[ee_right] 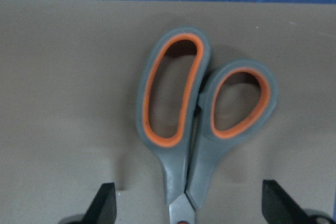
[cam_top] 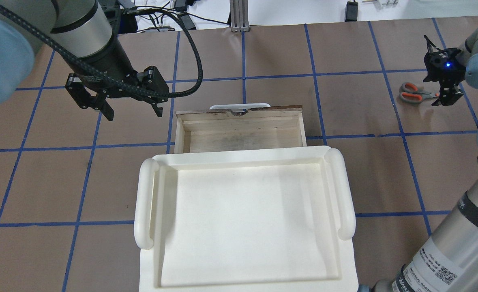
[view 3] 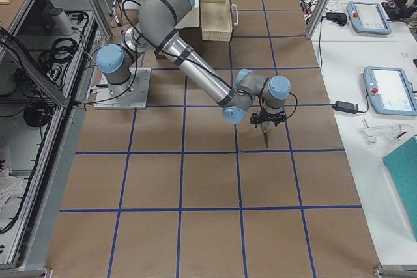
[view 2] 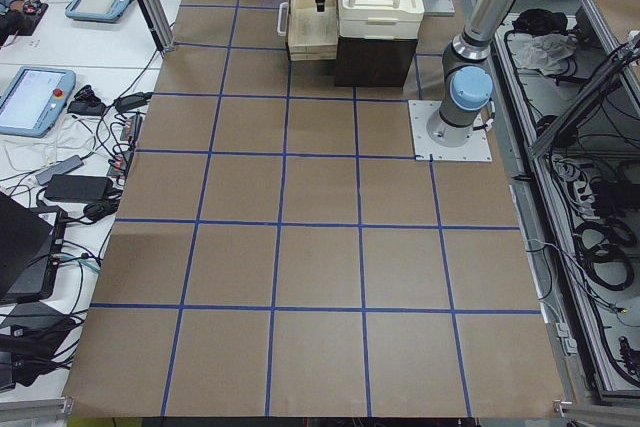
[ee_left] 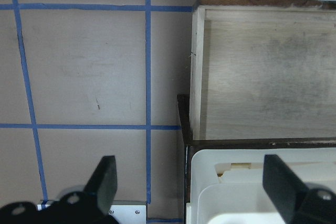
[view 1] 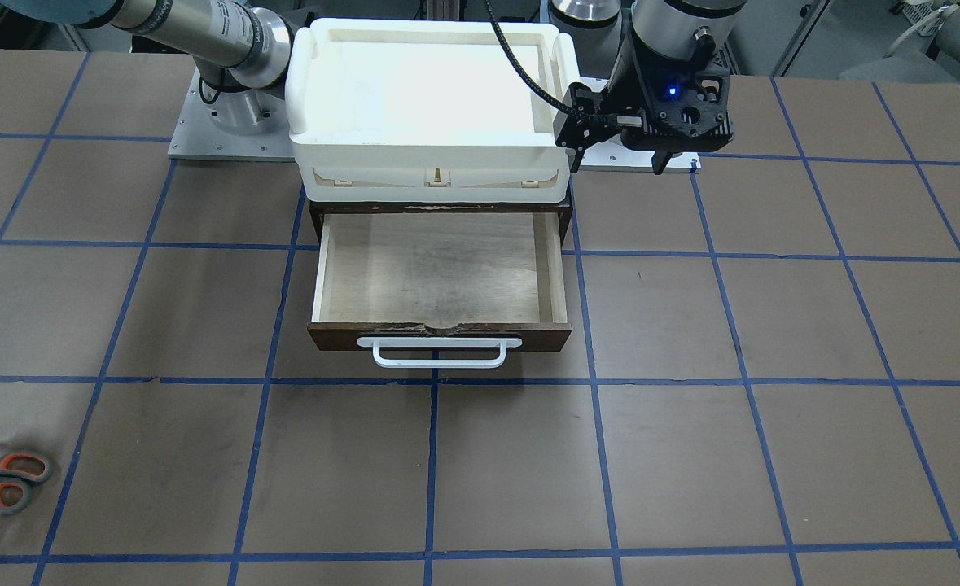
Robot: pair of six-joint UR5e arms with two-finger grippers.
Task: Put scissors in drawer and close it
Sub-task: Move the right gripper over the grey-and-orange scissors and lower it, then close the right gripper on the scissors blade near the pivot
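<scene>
- The right arm's jaws stand open: in the right wrist view the two dark fingertips (ee_right: 105,205) are at the lower left and lower right of the frame, wide apart.
- Between them lie the scissors (ee_right: 194,129), flat on the desk (ee_right: 63,103), with the loop handles toward the top of the frame. The blades run out of the bottom edge. Neither fingertip touches them.
- The left arm's jaws are open too and hold nothing. In the left wrist view their fingertips (ee_left: 105,179) are at the bottom of the frame, one over the desk and the other over the white tray (ee_left: 247,192).
- In the overhead view the scissors (cam_top: 415,93) are at the upper right of the frame, well apart from the drawer (cam_top: 239,136).
- In the front-facing view the scissors (view 1: 7,480) are in the lower left corner.
- The drawer (view 1: 439,268) is at the middle of that frame, pulled out, so its plywood bottom shows.
- Its dark brown front carries the white bar handle (view 1: 439,352), toward the bottom of the frame.
- The white tray (view 1: 431,159) sits on top of the dark cabinet (view 1: 314,218) that holds the drawer, above it in the frame.
- The desk (view 1: 773,325) is brown with a grid of blue tape lines.
</scene>
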